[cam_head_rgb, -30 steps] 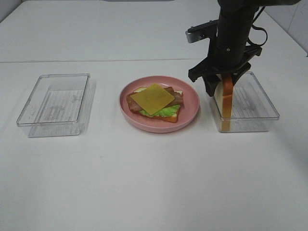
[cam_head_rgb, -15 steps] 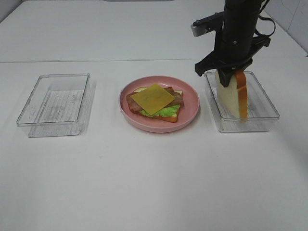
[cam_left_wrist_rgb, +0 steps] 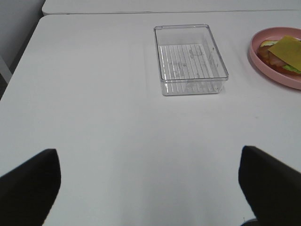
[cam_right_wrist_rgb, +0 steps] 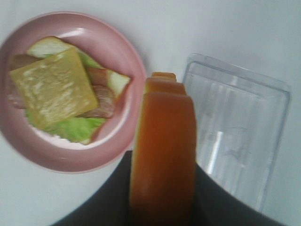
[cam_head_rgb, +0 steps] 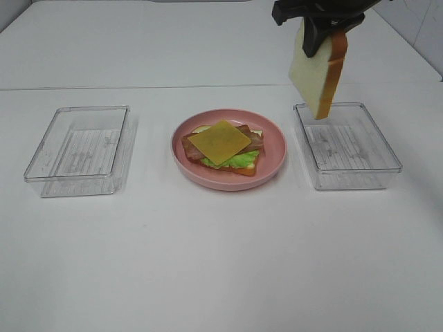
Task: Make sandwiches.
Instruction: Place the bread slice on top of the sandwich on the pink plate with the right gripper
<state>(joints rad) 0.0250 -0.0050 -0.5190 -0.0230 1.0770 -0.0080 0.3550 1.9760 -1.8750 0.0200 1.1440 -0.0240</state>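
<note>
One white bread slice with orange-brown crust point(cam_head_rgb: 315, 69) hangs edge-down, clamped in the right gripper point(cam_head_rgb: 324, 31) jaws above the clear plastic tray point(cam_head_rgb: 349, 147); the open-faced sandwich on the pink round plate point(cam_head_rgb: 271, 162) lies leftward. Left jaws stand apart.

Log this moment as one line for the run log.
right gripper: holds white bread slice above right clear tray | left gripper: open | open sandwich on pink plate

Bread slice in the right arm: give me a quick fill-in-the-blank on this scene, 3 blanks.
1. The right gripper holds a bread slice in the air above the ____ tray.
2. On the pink plate, the top layer of the stack is a yellow ____ square.
3. The left clear tray holds ____.

Missing words: right clear; cheese; nothing
</note>
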